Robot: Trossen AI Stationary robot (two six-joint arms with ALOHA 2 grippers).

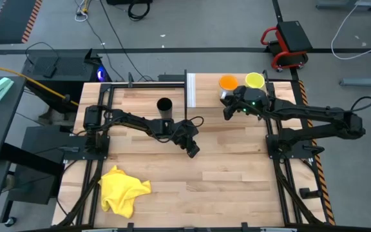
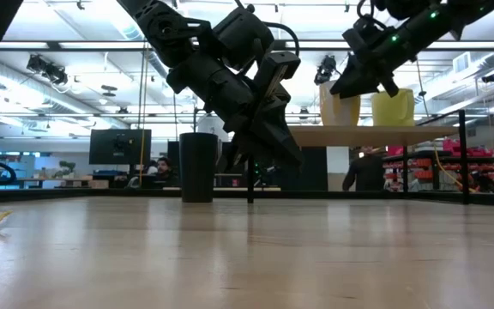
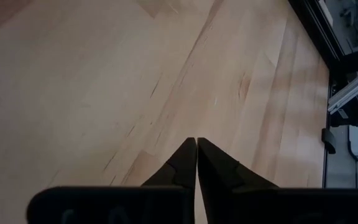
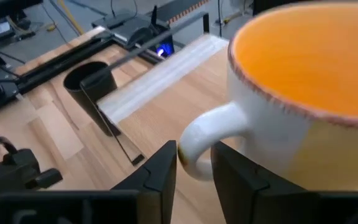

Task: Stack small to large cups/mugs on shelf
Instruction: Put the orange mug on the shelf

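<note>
The orange cup (image 1: 228, 82), pale outside with a handle, stands on the light-wood shelf (image 1: 208, 93) next to the yellow-green mug (image 1: 254, 80). In the low view the cup (image 2: 340, 105) and the mug (image 2: 393, 107) rest by their bases on the shelf (image 2: 376, 133). The black cup (image 1: 165, 106) stands upright on the tabletop, left of the shelf's white end panel (image 1: 190, 90). My right gripper (image 1: 227, 102) is at the orange cup's near side, part open around its handle. My left gripper (image 1: 192, 152) hangs shut over the middle of the table, touching nothing. My right gripper (image 4: 194, 158) has the orange cup's handle (image 4: 191, 140) between its two fingers, one finger (image 4: 160, 174) at each flat side of the loop. It comes from the table's right side, slanting down. The cup's base rests on the shelf, upright.
A crumpled yellow cloth (image 1: 124, 190) lies on the table's near left part. The shelf's thin dark legs (image 2: 463, 159) stand on the tabletop. Bare planks lie between the left gripper (image 3: 196, 146) and the table's near edge.
</note>
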